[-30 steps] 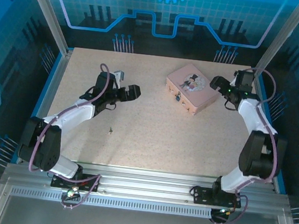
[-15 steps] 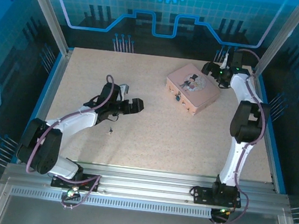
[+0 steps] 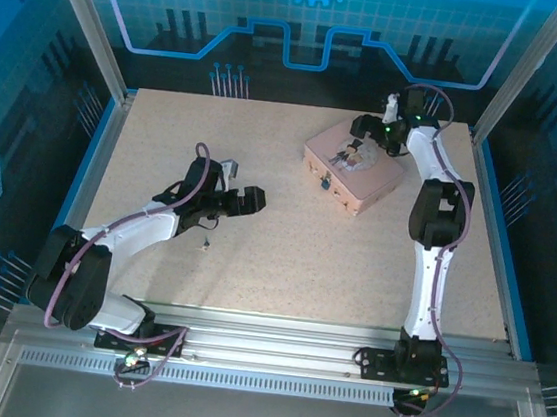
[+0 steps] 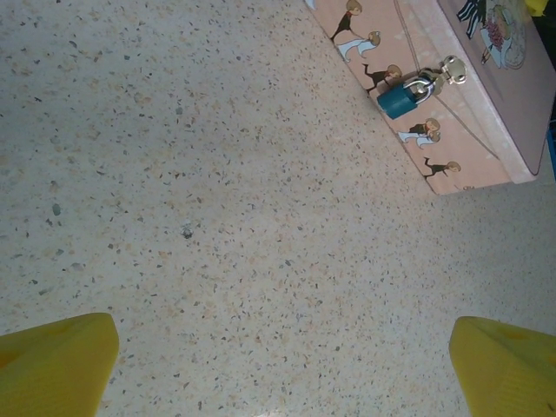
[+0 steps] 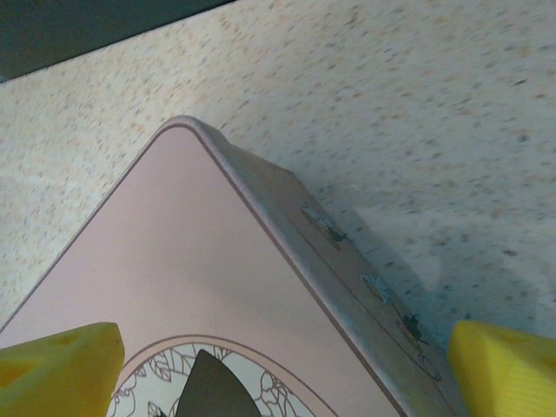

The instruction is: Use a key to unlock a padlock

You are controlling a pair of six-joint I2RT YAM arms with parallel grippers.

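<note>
Padlock (image 4: 401,98) and key (image 3: 205,244) are both out of our grip. Our left gripper (image 3: 243,201) stands wide open with nothing between its yellow fingers (image 4: 54,360), and it hangs above bare speckled table (image 3: 283,259). The key lies flat on the table near that gripper, on its near side and apart from it. Farther right sits the pink box (image 3: 363,173). The padlock, teal-bodied with a silver shackle, hangs from the clasp on the wall that faces our left arm. Our right gripper (image 3: 365,128) is over the box's far corner, its fingers (image 5: 56,365) spread wide to either side of the lid, with nothing held. Whether it touches the lid we cannot tell.
</note>
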